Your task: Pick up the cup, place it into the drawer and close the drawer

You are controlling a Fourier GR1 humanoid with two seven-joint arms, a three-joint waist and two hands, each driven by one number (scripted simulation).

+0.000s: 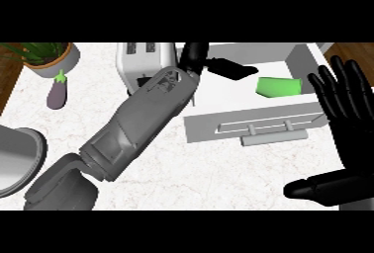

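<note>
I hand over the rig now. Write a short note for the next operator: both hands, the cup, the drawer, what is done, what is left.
Left hand: open, over the open drawer, holding nothing.
Right hand: open, fingers up, resting at the right edge.
Cup: green, lying on its side inside the drawer, apart from the left hand.
Done: cup is in the drawer.
Left: move the left hand out, then push the drawer front shut, perhaps at its handle.
</note>
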